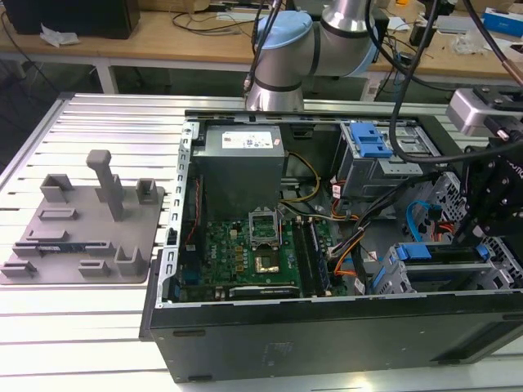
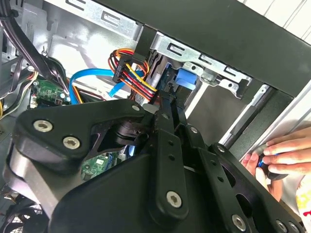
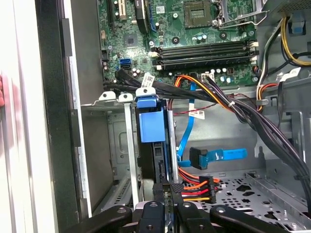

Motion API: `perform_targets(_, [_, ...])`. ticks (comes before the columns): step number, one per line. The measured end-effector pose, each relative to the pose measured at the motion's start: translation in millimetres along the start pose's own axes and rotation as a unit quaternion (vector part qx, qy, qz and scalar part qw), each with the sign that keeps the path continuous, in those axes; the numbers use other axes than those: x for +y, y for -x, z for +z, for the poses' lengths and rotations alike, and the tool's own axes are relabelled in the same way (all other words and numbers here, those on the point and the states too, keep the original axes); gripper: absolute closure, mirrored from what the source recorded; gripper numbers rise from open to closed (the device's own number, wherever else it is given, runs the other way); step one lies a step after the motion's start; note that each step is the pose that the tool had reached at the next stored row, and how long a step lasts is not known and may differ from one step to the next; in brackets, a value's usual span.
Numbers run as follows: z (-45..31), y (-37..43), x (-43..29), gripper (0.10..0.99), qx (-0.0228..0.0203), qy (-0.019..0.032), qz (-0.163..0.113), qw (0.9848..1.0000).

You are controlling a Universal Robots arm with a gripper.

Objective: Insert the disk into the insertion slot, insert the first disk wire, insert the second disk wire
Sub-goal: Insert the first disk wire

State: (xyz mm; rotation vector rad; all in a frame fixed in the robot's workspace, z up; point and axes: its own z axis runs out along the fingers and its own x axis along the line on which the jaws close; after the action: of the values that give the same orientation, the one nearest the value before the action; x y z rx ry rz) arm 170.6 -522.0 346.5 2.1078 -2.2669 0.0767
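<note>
The disk (image 3: 148,121) in its bright blue carrier stands inside the insertion slot (image 3: 112,145), a grey metal cage at the case's front; the exterior view shows the disk (image 1: 415,251) at lower right. My gripper (image 3: 165,190) is at the disk's rear edge, fingers drawn together on the end plug of the orange-and-black first disk wire (image 3: 197,187). In the second wrist view that bundle (image 2: 133,77) runs in behind my fingers (image 2: 167,111). The light-blue second disk wire (image 3: 218,155) hangs loose beside the cage, its plug free, and curls past the motherboard (image 2: 92,75).
A person's hand (image 2: 282,155) rests outside the case's front panel. The motherboard (image 1: 261,253), power supply (image 1: 241,163) and a grey bay with blue latch (image 1: 372,147) fill the case. Black cable bundles (image 3: 233,107) cross above the cage. A grey fixture plate (image 1: 82,229) lies on the exterior view's left.
</note>
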Motion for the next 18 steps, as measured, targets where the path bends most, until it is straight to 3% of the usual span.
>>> perform_targets(18, [8.2,-1.0,-0.1,0.918,-0.0004,0.0001,-0.003,1.0000])
